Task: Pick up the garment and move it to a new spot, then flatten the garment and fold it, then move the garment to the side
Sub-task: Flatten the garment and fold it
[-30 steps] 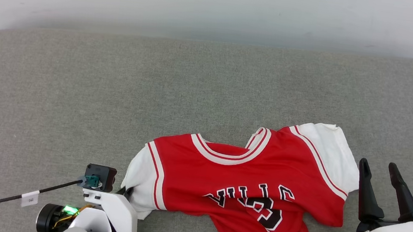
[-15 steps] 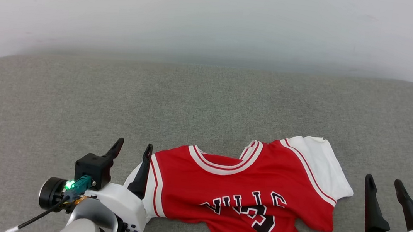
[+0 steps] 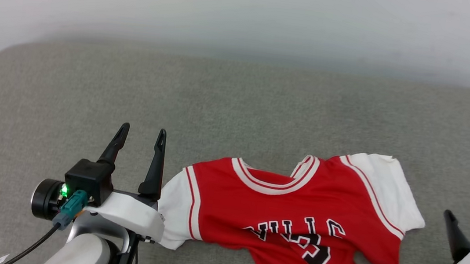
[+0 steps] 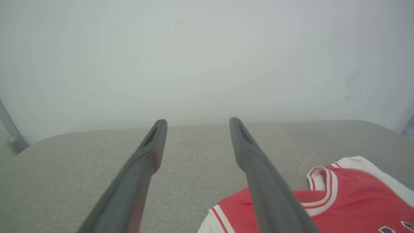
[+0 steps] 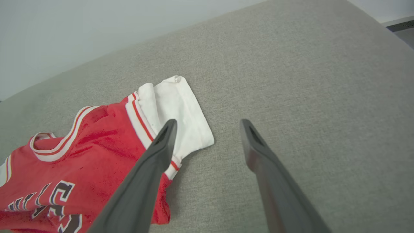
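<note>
Left tool (image 3: 143,129): two long dark fingers are standing spread, pinching nothing, and hovering over the grey fabric-covered bench (image 3: 238,101). Its inner finger is sitting just beside the cloth. I cannot tell whether it is touching.

Red jersey-style T-shirt with white sleeves and striped trim, the garment (image 3: 297,210), is lying front-up on the near half of the bench, between the two tools, collar (image 3: 273,183) pointing toward the pale wall (image 3: 249,9). Upper half is lying fairly flat. Lower half is bunching: the black lettering (image 3: 298,234) is creasing over itself and the hem is running out of the bottom of the head view.

- Risk, left side: a pinch on the white left sleeve (image 3: 173,213) alone would be lifting one thin layer. The body would be dragging and twisting rather than travelling whole.
- Risk, middle: folding over that rumpled lower half would be locking the creases in, so flattening is looking necessary first. Soft knit is likely to be clinging to the textured bench cover and stretching under a one-sided pull.
- Risk, right side: the white right sleeve (image 3: 392,190) is lying doubled on itself, so a pinch there may be catching only the cuff.

Right tool (image 3: 462,217): fingers likewise spread and holding nothing, waiting apart from that sleeve at the lower right. If the two tools are pulling unevenly, the shirt is likely to be skewing.
</note>
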Robot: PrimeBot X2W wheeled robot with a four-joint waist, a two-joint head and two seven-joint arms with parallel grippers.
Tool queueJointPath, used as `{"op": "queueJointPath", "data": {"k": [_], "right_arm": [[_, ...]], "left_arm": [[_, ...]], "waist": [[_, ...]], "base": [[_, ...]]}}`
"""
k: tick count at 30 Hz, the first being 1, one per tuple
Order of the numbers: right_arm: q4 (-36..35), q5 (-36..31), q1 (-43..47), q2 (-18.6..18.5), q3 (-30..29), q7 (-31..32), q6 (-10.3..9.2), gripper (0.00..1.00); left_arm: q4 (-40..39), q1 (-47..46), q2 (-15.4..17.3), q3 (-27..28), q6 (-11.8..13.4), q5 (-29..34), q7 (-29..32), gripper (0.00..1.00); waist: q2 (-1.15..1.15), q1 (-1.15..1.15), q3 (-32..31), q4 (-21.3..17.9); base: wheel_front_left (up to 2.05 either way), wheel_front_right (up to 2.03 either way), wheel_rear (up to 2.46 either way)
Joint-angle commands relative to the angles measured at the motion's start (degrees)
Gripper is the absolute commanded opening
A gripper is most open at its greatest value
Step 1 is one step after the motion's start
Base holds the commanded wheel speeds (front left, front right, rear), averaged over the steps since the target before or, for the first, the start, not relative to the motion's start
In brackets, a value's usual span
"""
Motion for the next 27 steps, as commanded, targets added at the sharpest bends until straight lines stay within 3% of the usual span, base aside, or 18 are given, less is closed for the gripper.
{"op": "queueJointPath", "data": {"k": [1, 9, 14, 20, 23, 24, 25, 26, 27], "right_arm": [[0.6, 0.4, -1.8, -0.7, -0.2, 1.2, -0.01, 1.0], [7.5, 3.2, -14.0, -7.3, 1.7, 18.0, -0.01, 1.0], [9.6, 2.7, -20.7, -10.3, 3.8, 23.6, -0.01, 1.0], [13.7, 1.3, -24.8, -11.4, 4.9, 26.1, -0.01, 1.0], [19.2, 1.7, -23.1, -9.7, 6.0, 28.9, -0.02, 1.0], [19.9, 1.9, -22.8, -9.3, 6.2, 29.3, -0.02, 0.44], [20.3, 2.1, -22.5, -9.3, 6.7, 29.3, -0.01, 0.18], [20.6, 2.5, -22.4, -9.1, 7.0, 29.4, -0.01, 0.0], [20.6, 2.8, -22.3, -8.9, 7.4, 29.1, -0.01, 0.0]], "left_arm": [[-0.3, -0.8, 0.1, 0.1, 0.2, 0.4, -0.3, 1.0], [-1.1, -3.3, -1.1, 0.9, -0.2, 0.8, -1.4, 1.0], [-0.9, -5.0, -2.4, 1.2, -0.9, 1.1, -2.1, 1.0], [0.3, -6.5, -3.9, 1.8, -2.3, 1.6, -2.6, 1.0], [1.8, -7.1, -4.7, 2.2, -3.5, 1.8, -2.8, 1.0], [2.2, -7.1, -4.8, 2.2, -3.9, 1.7, -2.8, 1.0], [2.6, -7.1, -4.8, 2.3, -4.2, 1.7, -2.8, 1.0], [2.9, -7.0, -4.8, 2.3, -4.5, 1.5, -2.8, 1.0], [3.3, -6.9, -4.8, 2.5, -4.7, 1.4, -2.8, 1.0]], "waist": [[0.0, 0.0, 2.1, 1.6], [0.0, 0.0, 9.6, 6.3], [0.0, 0.0, 13.8, 8.7], [0.0, 0.0, 16.6, 10.3], [0.0, 0.0, 17.2, 10.9], [0.0, 0.0, 17.2, 10.9], [0.0, 0.0, 17.1, 11.0], [0.0, 0.0, 17.0, 10.9], [0.0, 0.0, 16.8, 10.8]], "base": [[0.0, 0.0, 0.0], [0.0, 0.0, 0.0], [0.0, 0.0, 0.0], [0.0, 0.0, 0.0], [0.0, 0.0, 0.0], [0.0, 0.0, 0.0], [0.0, 0.0, 0.0], [0.0, 0.0, 0.0], [0.0, 0.0, 0.0]]}}
